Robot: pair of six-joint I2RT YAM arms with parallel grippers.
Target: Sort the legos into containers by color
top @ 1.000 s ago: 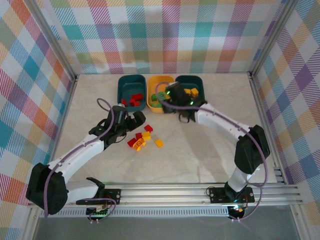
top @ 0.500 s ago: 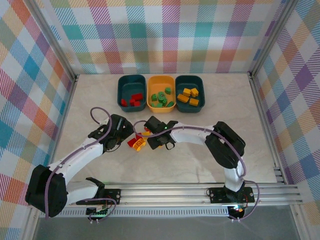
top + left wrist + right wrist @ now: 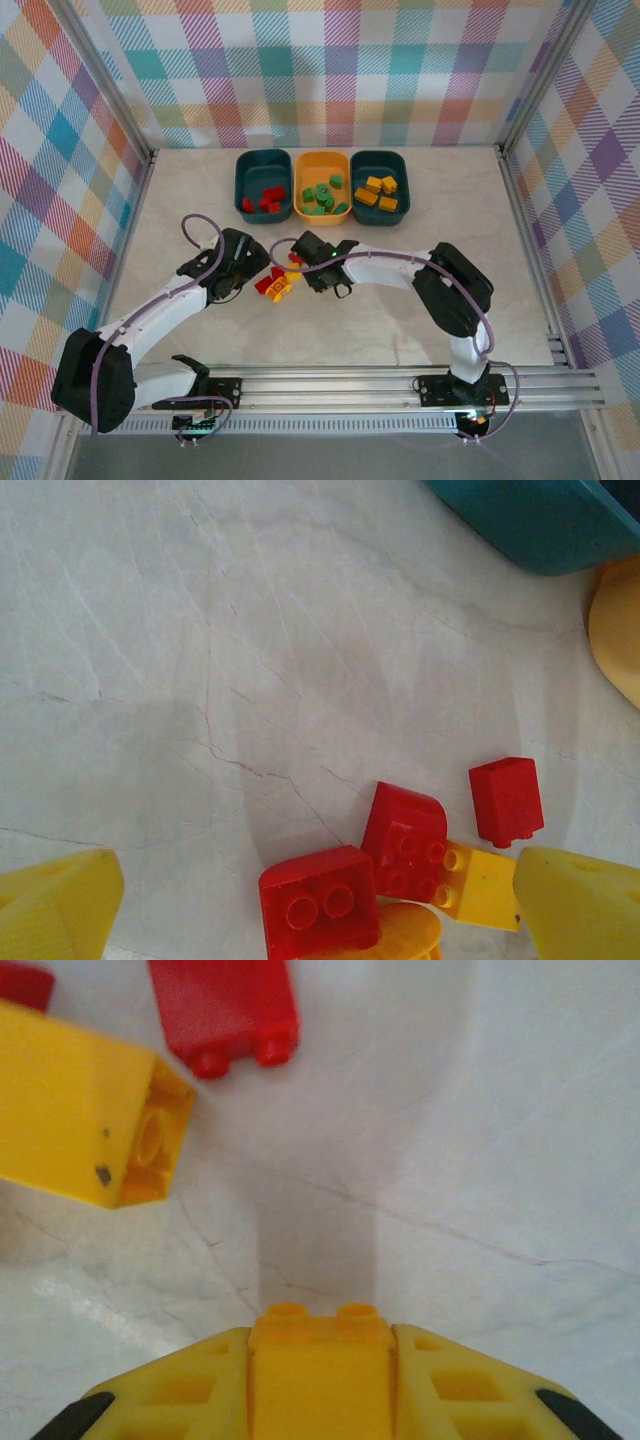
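Note:
Several legos lie in a small pile (image 3: pixel 275 284) on the table's middle left. In the left wrist view they are two red bricks (image 3: pixel 320 900) (image 3: pixel 405 835), a third red brick (image 3: pixel 506 800), a yellow brick (image 3: pixel 482 885) and a rounded yellow-orange piece (image 3: pixel 395 938). My left gripper (image 3: pixel 320 920) (image 3: pixel 255 275) is open, held above the table to the left of the pile. My right gripper (image 3: pixel 320 1360) (image 3: pixel 303 265) is shut on a yellow-orange brick (image 3: pixel 320 1345) just right of the pile. Three containers stand at the back: a teal bin (image 3: pixel 262 168) with red bricks, a yellow-orange bin (image 3: pixel 322 160) with green ones, a teal bin (image 3: pixel 381 160) with yellow ones.
Close ahead of the right gripper lie a red brick (image 3: pixel 225 1005) and a yellow brick (image 3: pixel 85 1110). Corners of the teal bin (image 3: pixel 540 520) and the yellow-orange bin (image 3: pixel 615 630) show beyond the pile. Checked walls enclose the table, and an aluminium rail (image 3: pixel 330 385) runs along the front.
My right arm has swung from the bins down to the pile, and the loose yellow-orange brick from the pile's right side is now in its jaws. My left gripper has edged closer to the pile.

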